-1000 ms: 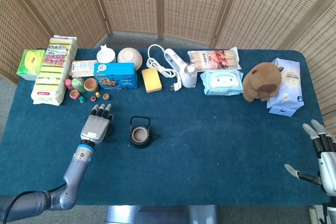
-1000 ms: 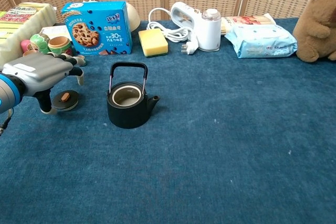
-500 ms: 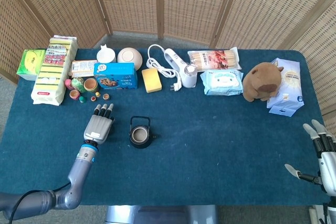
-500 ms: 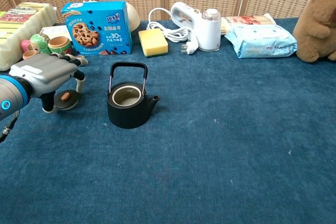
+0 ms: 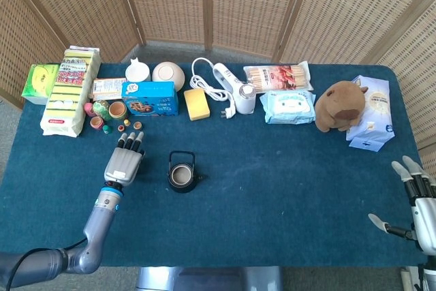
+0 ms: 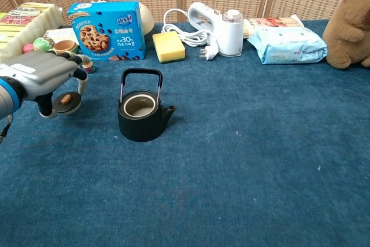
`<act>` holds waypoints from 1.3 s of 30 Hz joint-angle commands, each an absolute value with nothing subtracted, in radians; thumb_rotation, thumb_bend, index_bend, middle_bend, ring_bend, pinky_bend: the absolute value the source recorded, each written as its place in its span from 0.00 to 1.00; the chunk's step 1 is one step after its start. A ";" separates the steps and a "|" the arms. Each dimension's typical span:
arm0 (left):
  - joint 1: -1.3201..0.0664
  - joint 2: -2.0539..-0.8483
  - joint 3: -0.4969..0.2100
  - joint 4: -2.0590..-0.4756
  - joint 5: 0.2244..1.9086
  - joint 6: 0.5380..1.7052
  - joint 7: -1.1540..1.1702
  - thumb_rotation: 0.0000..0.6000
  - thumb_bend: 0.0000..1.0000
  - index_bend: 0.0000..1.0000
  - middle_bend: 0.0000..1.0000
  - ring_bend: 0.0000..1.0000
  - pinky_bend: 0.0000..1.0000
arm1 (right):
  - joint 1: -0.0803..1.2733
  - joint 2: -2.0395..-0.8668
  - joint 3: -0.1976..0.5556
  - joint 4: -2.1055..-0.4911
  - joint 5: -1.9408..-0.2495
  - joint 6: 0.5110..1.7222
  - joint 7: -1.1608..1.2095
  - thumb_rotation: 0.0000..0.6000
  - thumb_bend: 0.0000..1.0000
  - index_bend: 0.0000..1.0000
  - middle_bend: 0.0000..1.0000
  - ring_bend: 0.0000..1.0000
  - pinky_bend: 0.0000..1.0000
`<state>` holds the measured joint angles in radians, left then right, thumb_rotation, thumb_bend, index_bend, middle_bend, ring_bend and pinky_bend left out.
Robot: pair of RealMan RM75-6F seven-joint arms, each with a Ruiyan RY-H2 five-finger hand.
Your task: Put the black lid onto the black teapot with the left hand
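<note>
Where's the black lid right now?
In the chest view, the black lid is held in the left hand, at the left of the black teapot and in front of the small painted cups. The head view hides it under the hand.

You see a dark, dull teapot [image 6: 140, 118] on soft blue table cloth [image 6: 243, 166]. The left hand [image 6: 43, 76] looks like smooth grey metal. The capybara toy [image 5: 340, 105] looks furry.

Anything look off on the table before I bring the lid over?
Nothing stands out. The black teapot stands upright, open, handle raised. The left hand holds the black lid off the cloth, slightly tilted. The items along the back edge look undisturbed.
</note>
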<state>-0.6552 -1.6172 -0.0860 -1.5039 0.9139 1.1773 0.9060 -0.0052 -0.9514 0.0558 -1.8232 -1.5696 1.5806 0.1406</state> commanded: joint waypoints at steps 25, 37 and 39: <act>-0.664 -1.414 0.012 -1.698 1.405 1.219 0.768 1.00 0.22 0.45 0.00 0.00 0.07 | -0.005 -0.958 0.049 -1.833 -1.571 1.575 0.114 0.90 0.03 0.09 0.00 0.00 0.00; -0.712 -1.481 -0.012 -1.673 1.419 1.131 0.863 1.00 0.22 0.45 0.00 0.00 0.07 | -0.006 -0.951 0.052 -1.833 -1.566 1.577 0.129 0.90 0.03 0.09 0.00 0.00 0.00; -0.718 -1.499 -0.019 -1.668 1.408 1.121 0.889 1.00 0.22 0.45 0.00 0.00 0.07 | -0.007 -0.950 0.052 -1.833 -1.568 1.579 0.131 0.91 0.03 0.09 0.00 0.00 0.00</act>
